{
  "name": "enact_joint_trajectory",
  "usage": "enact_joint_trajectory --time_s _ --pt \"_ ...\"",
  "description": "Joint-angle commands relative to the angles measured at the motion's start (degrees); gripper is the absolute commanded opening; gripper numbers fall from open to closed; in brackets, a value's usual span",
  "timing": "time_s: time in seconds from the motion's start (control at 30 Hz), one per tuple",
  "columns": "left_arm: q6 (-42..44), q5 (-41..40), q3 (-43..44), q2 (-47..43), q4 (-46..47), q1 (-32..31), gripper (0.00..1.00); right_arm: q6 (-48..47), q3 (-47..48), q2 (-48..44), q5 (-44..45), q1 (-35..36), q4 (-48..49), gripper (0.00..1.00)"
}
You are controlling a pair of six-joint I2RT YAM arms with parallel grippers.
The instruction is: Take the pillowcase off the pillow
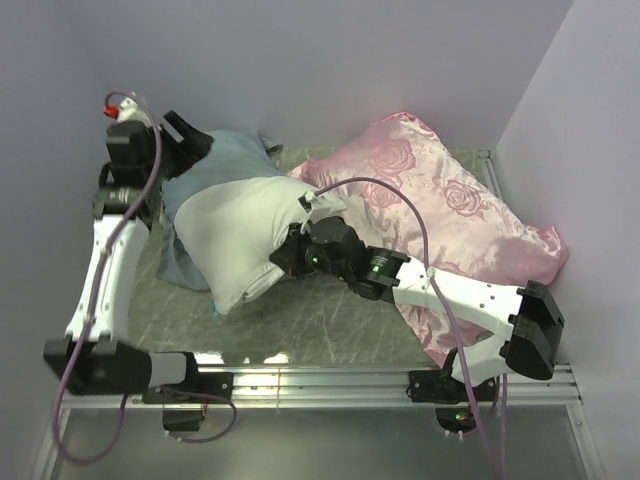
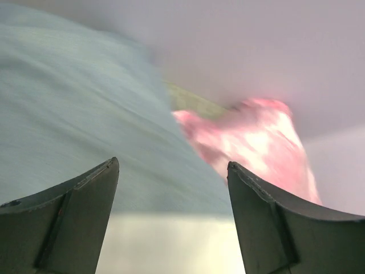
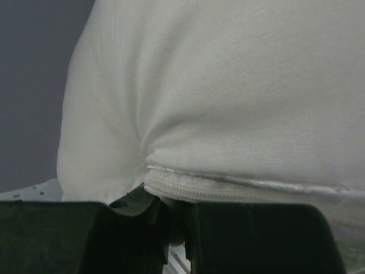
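The pillow [image 1: 245, 235] is plain white, and the pillowcase [image 1: 235, 155] shows only a flat grey-blue. The cushion [image 1: 440, 200] is shiny pink with a rose pattern. The table [image 1: 320, 320] is mottled grey-green, the walls [image 1: 350, 60] pale lilac, the arms [image 1: 100, 270] white and black.

Plump white fabric pillow [image 3: 228, 85], its ridged seam edge pinched between the closed dark fingers of the right hand [image 3: 177, 212]; the cloth puckers into creases just above the grip. A sliver of pale hardware [image 3: 28, 191] shows beside the pillow.
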Motion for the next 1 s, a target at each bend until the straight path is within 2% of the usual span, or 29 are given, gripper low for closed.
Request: enact_joint_trajectory --time_s 0.0,0.1,0.13,0.2,0.37,0.43,0.5,0.6,0.63,0.73,0.87,0.97 --pt "2.69 -4.99 -7.81 -9.67 -2.37 -6.6 0.82 1.0 -0.76 -0.26 -0.77 -0.13 9.08 0.0" --pt "2.52 -7.81 -16.45 -18.9 -3.17 -10.82 0.83 1.96 -0.68 -0.7 -0.86 -0.57 9.35 0.0" --pt "3.56 -7.03 -17.95 -23.27 -3.34 -11.18 0.83 2.23 0.2 -0.61 -1.04 -1.0 8.74 0.0" --pt "5.58 -5.09 -20.32 -26.55 -4.74 -13.45 0.84 2.41 4.83 0.61 0.1 -1.45 5.23 0.0" --pt "13.14 -6.06 -21.91 -33.58 -6.95 -18.91 0.84 2.31 12.77 3.08 0.81 -2.41 -1.72 0.0" --pt "15.42 -2.64 -23.23 -36.65 -6.51 -19.97 0.84 2.75 15.05 4.04 -0.77 -3.29 -2.43 0.0" --pt "16.66 -0.36 -24.02 -38.77 -5.89 -20.75 0.91 2.93 18.29 5.53 -2.08 -4.43 -4.62 0.0" --pt "19.65 -0.69 -23.24 -38.87 -7.29 -21.55 0.91 3.02 23.12 7.9 -3.76 -5.14 -7.52 0.0" --pt "20.96 0.09 -22.8 -38.87 -7.38 -21.81 0.95 2.76 24.45 8.52 -3.94 -5.14 -9.1 0.0" --pt "22.9 1.33 -21.66 -39.05 -6.16 -23.04 0.96 2.58 29.37 11.6 -5.08 -5.14 -11.91 0.0" --pt "27.03 -3.14 -18.32 -36.06 -7.56 -24.1 0.99 2.23 33.77 13.8 -4.82 -5.23 -14.29 0.0" --pt "28.35 -7.27 -16.74 -33.95 -6.6 -27.25 0.99 1.79 36.15 14.33 -4.2 -5.31 -15.7 0.0"
